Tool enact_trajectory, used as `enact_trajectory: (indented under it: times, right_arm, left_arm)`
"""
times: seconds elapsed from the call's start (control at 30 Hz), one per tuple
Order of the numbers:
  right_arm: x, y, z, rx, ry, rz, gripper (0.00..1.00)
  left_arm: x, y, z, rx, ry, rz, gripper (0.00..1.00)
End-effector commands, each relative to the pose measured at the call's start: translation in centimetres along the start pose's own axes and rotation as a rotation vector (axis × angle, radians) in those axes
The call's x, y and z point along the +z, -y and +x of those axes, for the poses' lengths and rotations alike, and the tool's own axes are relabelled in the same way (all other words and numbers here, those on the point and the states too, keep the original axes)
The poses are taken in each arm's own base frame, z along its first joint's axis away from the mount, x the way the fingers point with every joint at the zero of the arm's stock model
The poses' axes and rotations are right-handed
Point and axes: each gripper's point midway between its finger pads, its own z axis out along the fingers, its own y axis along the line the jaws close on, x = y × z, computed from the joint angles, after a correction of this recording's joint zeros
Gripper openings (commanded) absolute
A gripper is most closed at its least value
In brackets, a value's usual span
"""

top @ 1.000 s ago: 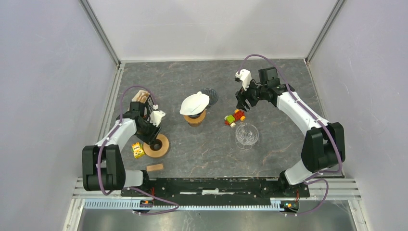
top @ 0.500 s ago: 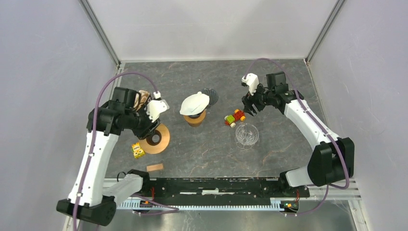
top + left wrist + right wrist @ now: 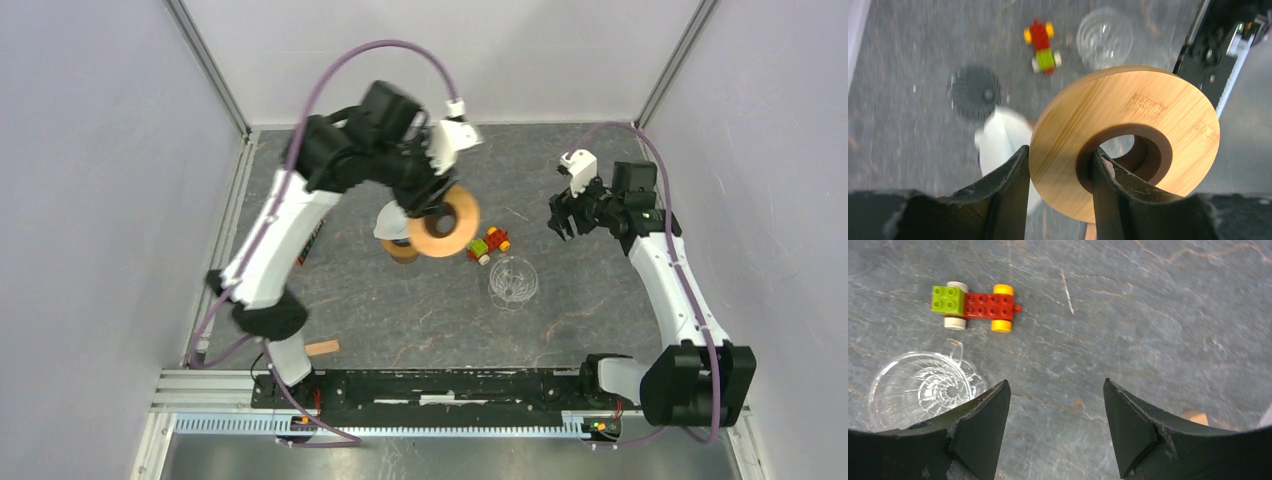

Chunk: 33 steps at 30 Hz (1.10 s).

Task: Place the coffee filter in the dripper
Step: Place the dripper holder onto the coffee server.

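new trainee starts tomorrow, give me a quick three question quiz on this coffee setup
1. True or false: the right gripper holds the clear ribbed glass dripper.
2. What does the left gripper grip? A the round bamboo ring with a centre hole; B a white paper filter; C a black ribbed disc.
3. Which thing on the table lies closest to the dripper?
Key: 1 false, it is open and empty; 2 A; 3 the red, green and yellow brick toy car.
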Motion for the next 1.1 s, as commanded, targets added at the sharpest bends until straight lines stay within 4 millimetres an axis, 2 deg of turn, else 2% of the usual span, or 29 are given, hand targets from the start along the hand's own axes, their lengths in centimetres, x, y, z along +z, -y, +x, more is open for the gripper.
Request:
enact_trajectory:
  times: [0.0,0.1,0.17,0.33,0.53,0.67,0.87,0.93,1.07]
  right_arm:
    - [-2.3,2.3,0.9,0.054,-0.006,0.144,0.75]
    - [-3.9,4.2,2.2,0.094,-0.027,0.240,0.75]
    - [-4.7,4.9,2.7,0.110,-0.025,0.275,0.75]
    - [-5.5,4.9,3.5,0.104,-0.026,0.292,0.75]
    - [-5.0,4.2,4.3,0.107,-0.031,0.260,0.75]
    - [-4.6,3.5,4.3,0.102,-0.011,0.225,0.75]
    - [-4.0,3.1,4.3,0.119,-0.009,0.186,0.75]
    - [-4.1,3.2,4.3,0.119,-0.010,0.189,0.75]
    - [-4.3,3.2,4.1,0.116,-0.002,0.194,0.76]
  left_arm:
    - [5.9,1.4,-4.1,-0.032,-0.018,0.032,0.15]
    - [10.4,1.9,-5.1,0.022,-0.031,0.013,0.15]
    - [13.6,2.5,-4.5,0.025,-0.080,0.045,0.15]
    - [17.3,2.8,-4.6,-0.008,-0.082,0.073,0.15]
    - [21.4,3.3,-2.6,0.005,-0.164,0.085,0.15]
    - [21.4,3.3,-3.6,0.028,-0.127,0.079,0.14]
    - [18.0,2.4,-8.3,0.121,0.056,0.022,0.12]
    - [17.5,2.3,-8.5,0.113,0.065,0.011,0.13]
    - [16.9,4.1,-8.1,0.043,0.054,0.079,0.12]
